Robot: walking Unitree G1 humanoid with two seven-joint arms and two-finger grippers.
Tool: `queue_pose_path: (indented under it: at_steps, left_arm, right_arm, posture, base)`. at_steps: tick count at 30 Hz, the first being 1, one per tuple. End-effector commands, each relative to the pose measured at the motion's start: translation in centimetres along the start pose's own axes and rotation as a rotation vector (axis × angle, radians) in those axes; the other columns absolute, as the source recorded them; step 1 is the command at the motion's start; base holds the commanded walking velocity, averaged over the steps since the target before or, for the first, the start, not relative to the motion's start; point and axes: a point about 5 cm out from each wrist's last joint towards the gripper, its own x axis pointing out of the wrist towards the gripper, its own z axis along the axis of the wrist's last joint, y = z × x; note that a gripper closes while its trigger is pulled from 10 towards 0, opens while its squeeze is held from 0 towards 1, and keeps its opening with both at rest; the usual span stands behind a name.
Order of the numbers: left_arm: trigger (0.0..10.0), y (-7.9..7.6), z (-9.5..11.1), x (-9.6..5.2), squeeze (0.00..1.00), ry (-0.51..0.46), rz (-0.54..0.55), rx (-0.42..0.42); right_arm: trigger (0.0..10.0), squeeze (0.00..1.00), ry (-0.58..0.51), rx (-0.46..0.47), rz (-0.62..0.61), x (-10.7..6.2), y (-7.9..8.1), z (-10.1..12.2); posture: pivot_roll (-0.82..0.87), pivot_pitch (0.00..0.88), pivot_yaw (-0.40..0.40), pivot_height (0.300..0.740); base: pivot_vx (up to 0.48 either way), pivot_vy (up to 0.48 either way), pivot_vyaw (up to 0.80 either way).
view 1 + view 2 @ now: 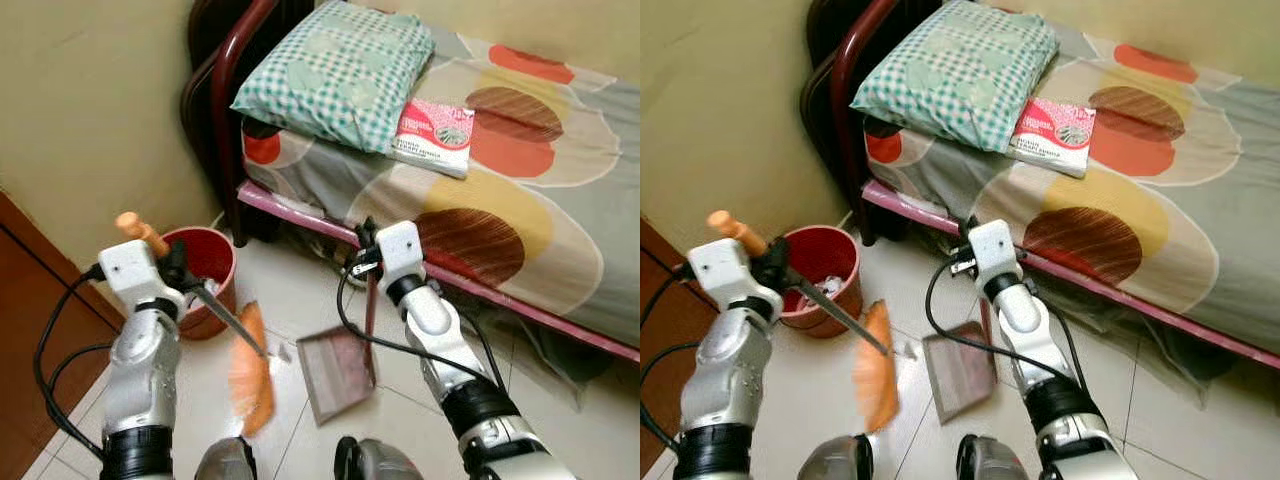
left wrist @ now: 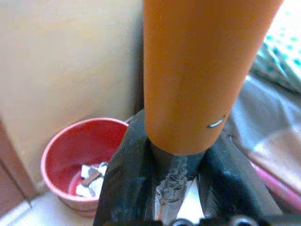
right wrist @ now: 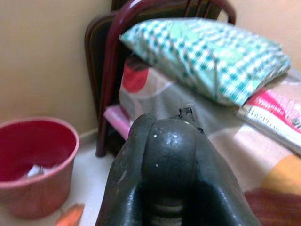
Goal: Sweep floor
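Observation:
My left gripper [image 1: 176, 270] is shut on the broom's orange handle [image 2: 197, 70], just in front of the red bucket [image 1: 208, 272]. The broom's thin shaft slants down to its orange bristles [image 1: 251, 372], which are blurred low over the white tile floor. My right gripper [image 1: 366, 240] is shut on the dark top of the dustpan's upright handle [image 3: 171, 143]. The maroon dustpan [image 1: 336, 371] rests on the tiles just right of the bristles. A small white scrap [image 1: 908, 348] lies between broom and pan.
The bucket [image 2: 70, 155] holds crumpled paper and stands against the beige wall. A bed with a maroon metal frame [image 1: 300, 212], a checked pillow [image 1: 335, 70] and a pink packet [image 1: 435, 135] runs along the right. A brown door [image 1: 25, 300] is at left.

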Motion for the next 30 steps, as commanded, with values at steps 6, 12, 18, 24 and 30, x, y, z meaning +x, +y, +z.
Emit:
queue_pose_path:
  at_steps: [6,12,18,24,30]
  left_arm:
    - [10.0,-0.4,-1.1,-0.3,0.0,0.087,0.015,-0.155]
    - [10.0,-1.6,-0.6,-0.9,0.0,0.112,-0.03,-0.252]
    - [10.0,-1.0,0.4,-0.6,0.0,0.056,-0.04,-0.135]
    - [10.0,0.9,2.1,-0.1,0.0,-0.06,-0.098,0.268]
    - [10.0,2.4,1.3,-0.1,0.0,-0.025,-0.09,0.347]
  right_arm:
    - [10.0,0.0,0.043,-0.05,-0.021,0.1,0.1,-0.7]
    - [10.0,0.0,0.078,-0.096,-0.065,0.7,0.4,-0.9]
    - [10.0,0.0,0.036,-0.024,0.016,1.3,1.8,-0.1]
    - [10.0,0.0,-0.005,0.023,0.111,1.3,2.5,0.4]
    - [10.0,0.0,-0.051,0.052,0.16,0.5,2.4,0.7]
  posture:
    - [0.04,0.097,-0.077,0.74]
    - [0.06,0.103,-0.079,0.74]
    - [0.06,0.102,-0.083,0.74]
    - [0.06,0.102,-0.085,0.74]
    - [0.06,0.098,-0.089,0.74]
  base:
    - [0.0,0.0,0.0]
    - [0.0,0.0,0.0]
    - [0.0,0.0,0.0]
    - [0.0,0.0,0.0]
    - [0.0,0.0,0.0]
